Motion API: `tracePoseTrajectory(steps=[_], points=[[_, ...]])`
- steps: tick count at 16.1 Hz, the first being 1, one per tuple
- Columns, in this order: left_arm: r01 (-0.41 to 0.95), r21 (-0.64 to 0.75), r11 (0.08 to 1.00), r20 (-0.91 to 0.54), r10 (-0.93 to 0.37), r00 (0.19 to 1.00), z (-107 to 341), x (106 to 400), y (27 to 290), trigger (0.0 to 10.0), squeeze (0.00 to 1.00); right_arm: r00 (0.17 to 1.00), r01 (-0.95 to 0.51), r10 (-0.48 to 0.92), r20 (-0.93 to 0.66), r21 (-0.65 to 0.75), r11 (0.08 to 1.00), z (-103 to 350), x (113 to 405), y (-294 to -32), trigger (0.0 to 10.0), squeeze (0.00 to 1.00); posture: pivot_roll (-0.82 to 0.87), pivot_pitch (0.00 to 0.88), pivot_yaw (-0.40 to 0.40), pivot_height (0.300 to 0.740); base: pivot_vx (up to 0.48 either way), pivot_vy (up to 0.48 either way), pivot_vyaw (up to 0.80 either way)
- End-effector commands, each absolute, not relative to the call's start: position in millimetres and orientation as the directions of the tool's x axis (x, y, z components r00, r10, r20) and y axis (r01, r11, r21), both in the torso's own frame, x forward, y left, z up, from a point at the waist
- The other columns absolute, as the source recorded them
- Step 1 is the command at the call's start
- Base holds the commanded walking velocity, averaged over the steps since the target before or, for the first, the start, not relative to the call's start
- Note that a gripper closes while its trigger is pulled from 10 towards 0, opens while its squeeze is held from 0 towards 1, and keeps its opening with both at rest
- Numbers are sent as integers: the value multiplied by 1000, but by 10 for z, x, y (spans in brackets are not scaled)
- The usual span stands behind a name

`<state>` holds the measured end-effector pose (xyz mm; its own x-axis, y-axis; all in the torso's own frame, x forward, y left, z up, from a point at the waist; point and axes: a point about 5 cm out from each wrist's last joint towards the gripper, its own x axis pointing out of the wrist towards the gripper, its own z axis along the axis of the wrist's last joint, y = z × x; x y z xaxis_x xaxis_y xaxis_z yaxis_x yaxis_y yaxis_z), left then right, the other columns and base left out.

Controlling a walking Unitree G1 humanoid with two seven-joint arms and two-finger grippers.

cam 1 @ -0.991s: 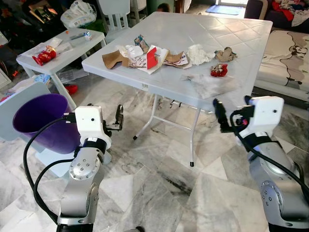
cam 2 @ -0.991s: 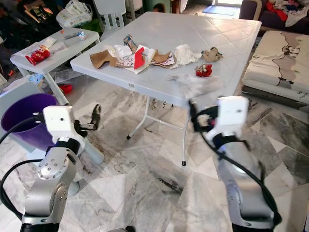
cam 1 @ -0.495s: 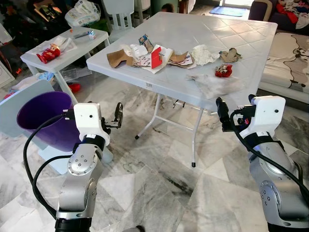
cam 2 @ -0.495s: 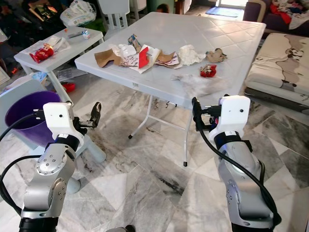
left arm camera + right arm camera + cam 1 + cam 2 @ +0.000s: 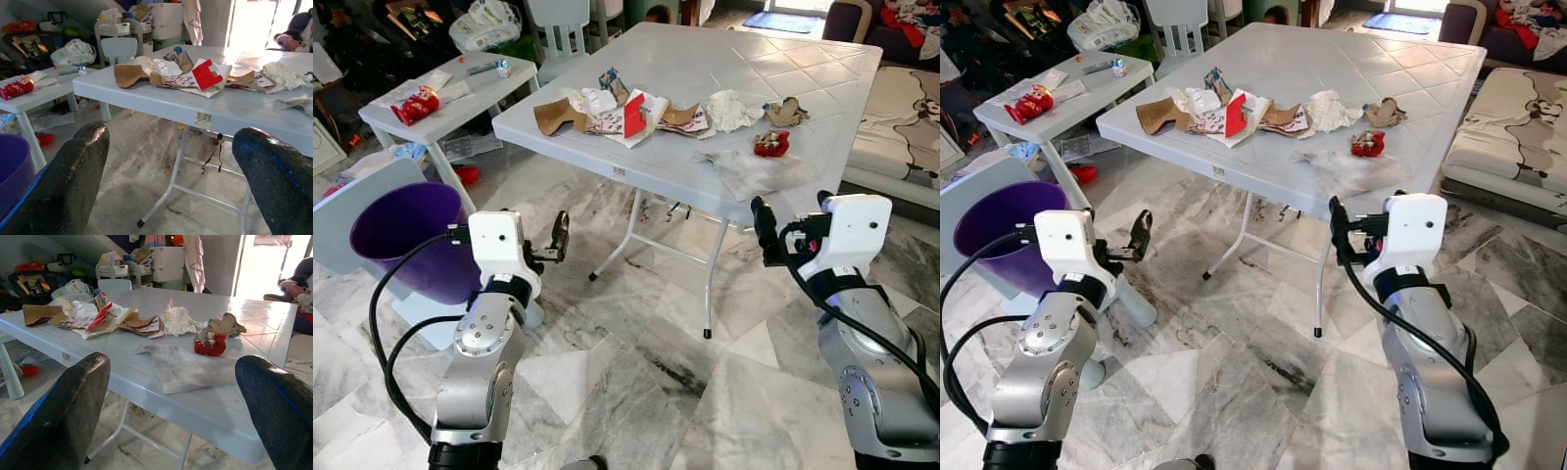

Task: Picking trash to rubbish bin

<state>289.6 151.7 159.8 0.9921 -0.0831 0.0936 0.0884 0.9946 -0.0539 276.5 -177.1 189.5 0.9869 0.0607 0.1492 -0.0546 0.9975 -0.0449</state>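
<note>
Your right gripper (image 5: 1335, 223) hangs just short of the near edge of the white square plastic folding table (image 5: 1351, 73), its black fingers spread wide with nothing between them. From its wrist view, the flattened grey-white sheet of paper (image 5: 183, 366) lies straight ahead at 12 o'clock, nearest the table edge, and the small crumpled red wrapper (image 5: 210, 345) sits just beyond it, toward 1 o'clock. A crumpled white tissue (image 5: 177, 320) and a brownish wad (image 5: 225, 325) lie farther back.

Your left gripper (image 5: 558, 235) is held out over the marble floor (image 5: 636, 372), also fully open and empty, level with the table's folding legs (image 5: 710, 284). Ahead of it, at about 12 o'clock on the tabletop, is a heap of torn brown cardboard, printed paper and a red card (image 5: 195, 76).

The purple round plastic bin (image 5: 406, 235) stands at about 9 o'clock from the left gripper, beside that arm; its inside looks empty, though shadow hides the bottom. Behind it stands a small white side table (image 5: 450, 93) carrying a red packet (image 5: 416, 103) and some small items.
</note>
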Motion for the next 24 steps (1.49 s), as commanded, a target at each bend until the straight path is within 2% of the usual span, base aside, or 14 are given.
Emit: tracePoseTrajectory(steps=[1, 24], points=[[88, -46, 995, 93, -83, 992, 1602, 2895, 1544, 10000, 0, 986, -61, 67, 153, -47, 997, 1890, 2763, -1744, 10000, 0, -8, 92, 44, 740, 259, 0, 0], [130, -45, 990, 81, -127, 989, 1566, 2928, 1445, 10000, 0, 989, -56, 66, 129, -78, 995, 1833, 2756, -1745, 10000, 0, -13, 99, 44, 740, 393, 0, 0]])
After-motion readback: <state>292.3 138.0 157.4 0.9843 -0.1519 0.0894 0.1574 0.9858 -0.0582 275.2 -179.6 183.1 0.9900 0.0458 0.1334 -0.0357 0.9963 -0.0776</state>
